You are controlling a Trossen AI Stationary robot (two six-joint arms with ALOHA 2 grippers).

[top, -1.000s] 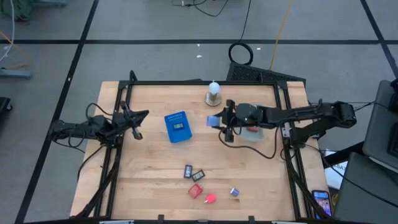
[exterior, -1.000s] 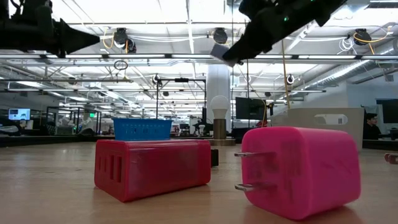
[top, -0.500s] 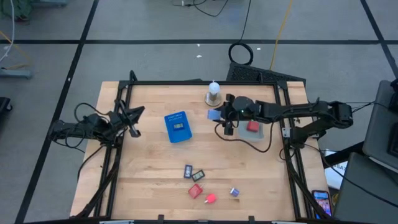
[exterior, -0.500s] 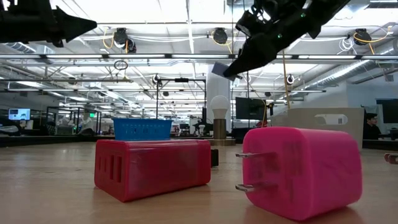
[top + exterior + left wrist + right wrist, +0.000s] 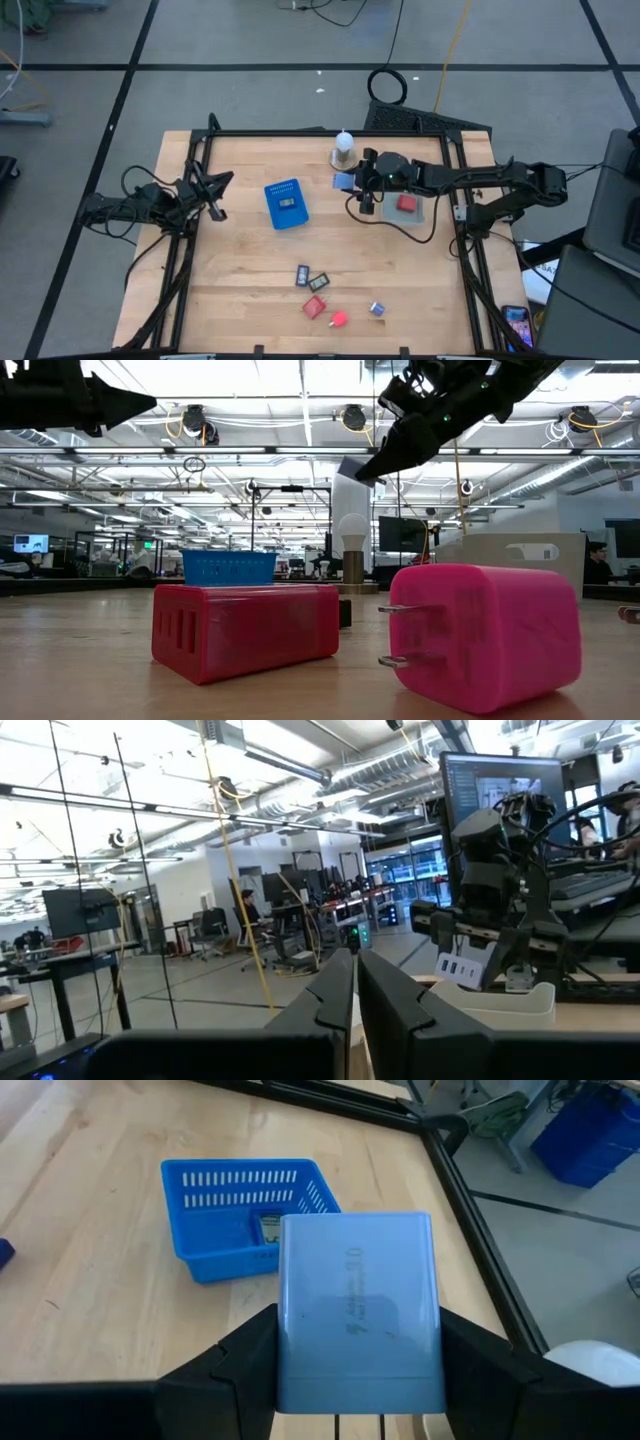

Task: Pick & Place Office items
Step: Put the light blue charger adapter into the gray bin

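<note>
My right gripper [image 5: 346, 186] hangs above the table's far middle, shut on a light blue block [image 5: 355, 1310], between the white bulb [image 5: 343, 150] and the blue basket [image 5: 285, 203]. The block also shows high up in the low view [image 5: 355, 468]. Near the front edge lie the other office items: a red block [image 5: 245, 630], a pink plug piece [image 5: 485, 635], two dark pieces [image 5: 321, 282] and a purple one [image 5: 377, 309], all resting flat on the wood. My left gripper [image 5: 224, 183] waits shut at the left edge, holding nothing. My right gripper pinches the light blue block by two opposite sides [image 5: 287, 1330] between its two fingers [image 5: 245, 1355]. The fingers reach toward the table's left, slanting slightly down. One broad face of the block is turned up, and the block is lifted clear of the table.
A pale tray [image 5: 418, 212] holding a red piece stands at the far right under the right arm. Black frame rails [image 5: 455, 215] run along the table's sides. Bare wood lies between the basket and the items near the front.
My right gripper has carried the light blue block a little toward the table's far edge, keeping its hold on it. My left gripper has tipped its fingers slightly upward in place.
</note>
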